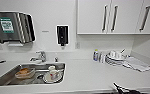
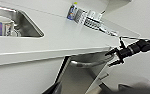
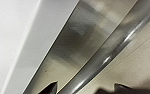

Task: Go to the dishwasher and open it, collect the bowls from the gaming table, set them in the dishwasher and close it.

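The dishwasher (image 2: pixel 82 78) sits under the white counter (image 2: pixel 66 37), with its stainless-steel front (image 3: pixel 73 47) seen close in the right wrist view. Its bar handle (image 2: pixel 91 63) runs along the top edge. My right gripper (image 2: pixel 113 53) reaches in from the side to that handle and is open. In the right wrist view the handle (image 3: pixel 111 50) passes between the two dark fingertips of the right gripper (image 3: pixel 86 88). The right arm (image 1: pixel 123 89) peeks over the counter's front edge. The bowls and the gaming table are out of view.
A steel sink (image 1: pixel 6 77) holds a mug (image 1: pixel 53 73) and dishes, with a faucet (image 1: pixel 41 56) behind. Stacked plates (image 1: pixel 114 59), a small bottle (image 1: pixel 96 55) and a cloth (image 1: pixel 138 64) lie at the counter's back right. Wall cabinets (image 1: pixel 116 16) hang above.
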